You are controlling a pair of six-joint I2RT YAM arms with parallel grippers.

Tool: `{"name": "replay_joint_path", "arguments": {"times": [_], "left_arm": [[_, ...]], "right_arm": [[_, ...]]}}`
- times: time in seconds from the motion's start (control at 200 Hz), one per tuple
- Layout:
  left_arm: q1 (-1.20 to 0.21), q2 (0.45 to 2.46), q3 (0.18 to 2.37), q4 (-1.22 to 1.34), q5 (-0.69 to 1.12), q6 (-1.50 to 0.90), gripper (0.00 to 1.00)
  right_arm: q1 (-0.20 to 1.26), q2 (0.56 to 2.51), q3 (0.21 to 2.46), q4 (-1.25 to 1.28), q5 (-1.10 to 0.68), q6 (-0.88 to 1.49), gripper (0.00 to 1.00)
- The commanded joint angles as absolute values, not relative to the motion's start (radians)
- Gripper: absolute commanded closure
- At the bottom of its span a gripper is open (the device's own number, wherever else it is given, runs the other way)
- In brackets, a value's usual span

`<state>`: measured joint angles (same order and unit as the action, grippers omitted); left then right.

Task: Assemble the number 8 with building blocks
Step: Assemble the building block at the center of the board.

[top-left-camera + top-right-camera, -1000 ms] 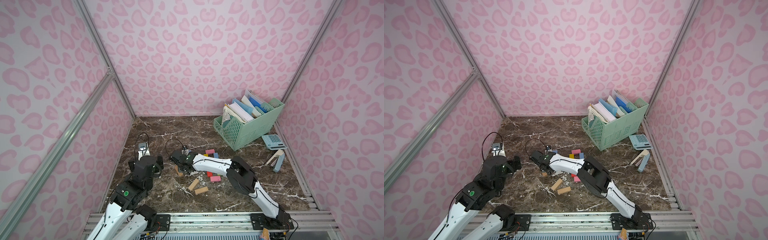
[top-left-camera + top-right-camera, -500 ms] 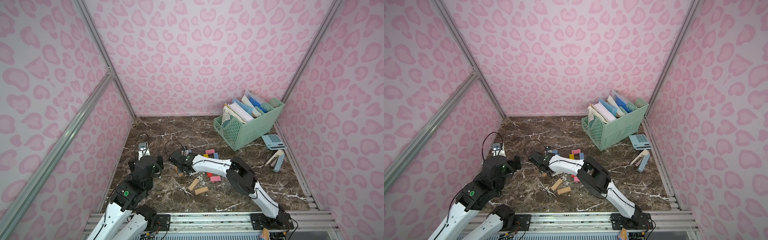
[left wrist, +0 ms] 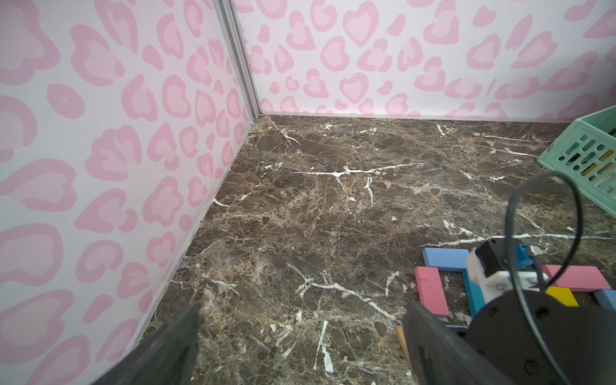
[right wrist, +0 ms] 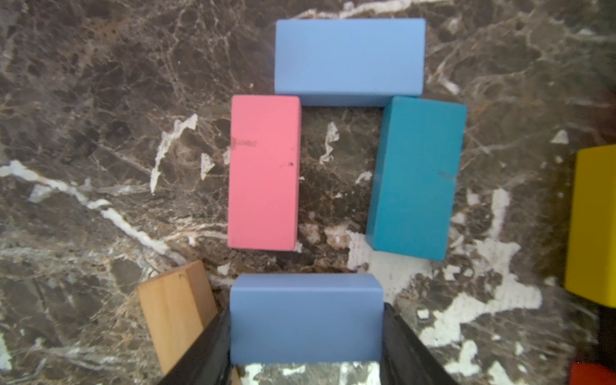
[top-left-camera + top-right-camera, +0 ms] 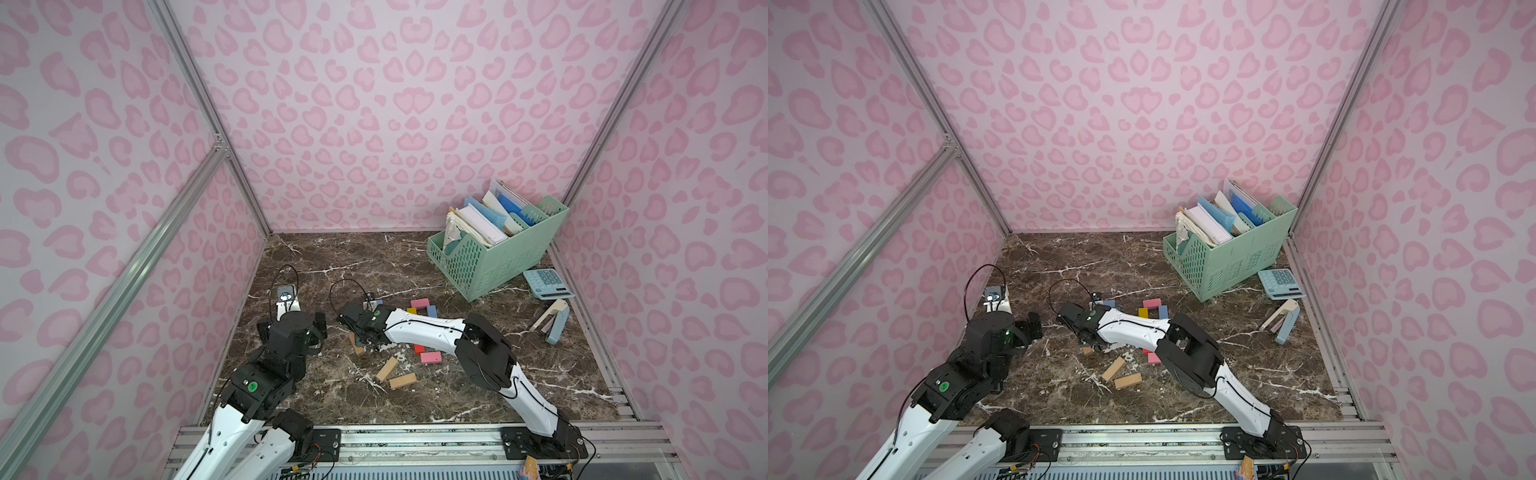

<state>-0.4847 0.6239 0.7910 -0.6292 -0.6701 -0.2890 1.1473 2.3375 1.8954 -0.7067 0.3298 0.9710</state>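
In the right wrist view my right gripper is shut on a light blue block, holding it by its short ends. That block lies across the near ends of a pink block and a teal block. Another light blue block caps their far ends, so the four make one square loop of the number 8. A tan block leans against one finger. In a top view the right gripper is low over the table's left middle. My left gripper is open over bare marble.
Loose blocks lie right of the loop: yellow, pink, red, another pink and two tan ones. A mint file basket, a calculator and a stapler stand at the back right.
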Motion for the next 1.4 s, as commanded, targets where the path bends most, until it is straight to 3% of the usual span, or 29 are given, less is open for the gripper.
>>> {"name": "replay_joint_path", "arguments": {"times": [0.0,0.37,0.725,0.945,1.395], "left_arm": [[-0.485,0.626,0.789,-0.620,-0.664,-0.287,0.02],[-0.485,0.627,0.789,-0.619,-0.663,-0.285,0.02],[-0.485,0.624,0.789,-0.618,-0.666,-0.285,0.02],[-0.485,0.624,0.791,-0.621,-0.669,-0.285,0.02],[-0.485,0.626,0.790,-0.620,-0.663,-0.284,0.02]], "right_arm": [[1.146,2.333,1.894,-0.738,0.357,0.985,0.41],[1.141,2.344,1.891,-0.739,0.359,0.989,0.35],[1.139,2.342,1.890,-0.727,0.338,0.985,0.16],[1.140,2.323,1.884,-0.715,0.341,0.982,0.18],[1.140,2.342,1.888,-0.727,0.344,0.986,0.33]]}}
